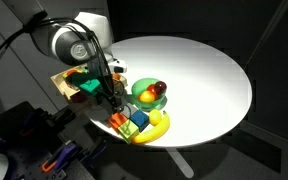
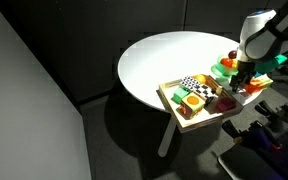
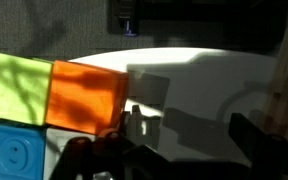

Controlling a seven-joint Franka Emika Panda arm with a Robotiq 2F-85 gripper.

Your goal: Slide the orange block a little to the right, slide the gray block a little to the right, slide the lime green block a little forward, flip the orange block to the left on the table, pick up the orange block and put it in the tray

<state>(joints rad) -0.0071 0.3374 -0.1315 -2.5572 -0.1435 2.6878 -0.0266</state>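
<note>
In the wrist view the orange block [image 3: 84, 95] lies on the white table, touching the lime green block [image 3: 19, 85] on its left. My gripper [image 3: 169, 150] is open and empty. Its left finger is just beside the orange block's lower right corner, and only bare table lies between the fingers. In an exterior view the gripper [image 1: 114, 100] hangs low over the block cluster, with the orange block [image 1: 117, 121] at the table's front edge. The tan tray [image 1: 64, 82] sits beside it and also shows in the other exterior view [image 2: 169, 95]. I can make out the gray block.
A blue block [image 3: 14, 150] lies below the lime green one. A green bowl [image 1: 144, 92] with fruit and a yellow banana [image 1: 156, 128] sit close to the blocks. The tray holds several toys. The table edge is right beside the blocks.
</note>
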